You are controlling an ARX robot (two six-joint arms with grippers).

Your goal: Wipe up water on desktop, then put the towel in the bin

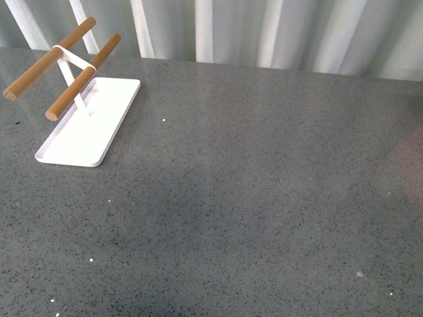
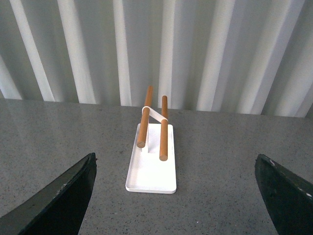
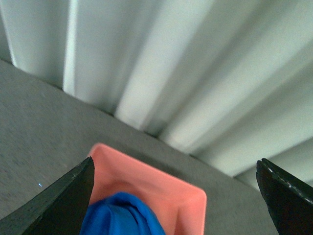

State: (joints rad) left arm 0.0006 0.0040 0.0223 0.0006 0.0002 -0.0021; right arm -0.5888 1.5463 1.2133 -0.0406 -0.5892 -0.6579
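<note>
Towel (image 3: 122, 215) sits bunched in a pink bin (image 3: 161, 188), seen from the right wrist view, with the right pincer (image 3: 173, 200) poised above it, its two dark fingers (image 3: 58, 200) spread wide at the picture's sides and holding nothing. Only part of the blue cloth shows, so whether all of it lies inside the bin or some hangs over the rim cannot be told. The bin stands on the grey tabletop (image 1: 264, 185) close to its far edge, before a ribbed pale wall.

The left pincer (image 2: 176, 196) is likewise wide open and empty, facing a white tray (image 2: 151, 176) that carries a rack of two wooden bars (image 2: 145, 117) near the tabletop's far left corner.

From the front view, the tabletop looks dry, with no clear puddle; a few small bright flecks near its near edge may be droplets or merely flecks in the stone.

Judged from this, the task looks barely begun. The risks left are slight: a fold of thick cloth could catch on a finger as the right arm lifts away and drag the towel back out, or a careless retreat could nudge the light bin toward the far edge.
</note>
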